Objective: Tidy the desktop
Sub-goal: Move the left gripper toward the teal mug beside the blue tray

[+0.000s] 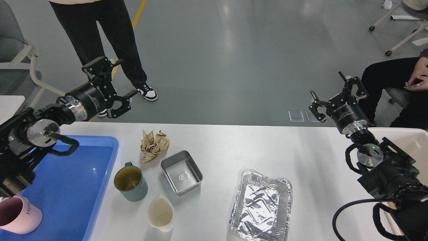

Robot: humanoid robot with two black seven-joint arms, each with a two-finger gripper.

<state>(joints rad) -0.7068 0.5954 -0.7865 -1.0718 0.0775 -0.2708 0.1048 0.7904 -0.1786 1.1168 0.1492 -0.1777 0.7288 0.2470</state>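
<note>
The white desktop (260, 147) holds a crumpled brown paper ball (153, 145), a teal mug (130, 182), a small steel tray (181, 171), a cream cup (161, 212) and a foil tray (261, 205). My left gripper (112, 83) is open and empty, above the table's far left edge, left of the paper ball. My right gripper (334, 95) is open and empty, beyond the table's far right edge.
A blue plastic tray (73, 187) lies at the left with a pink mug (18, 214) in its near corner. A cream-white bin (413, 139) stands at the right. A person's legs (100, 36) stand behind the table at left; a seated person (398, 83) is at right.
</note>
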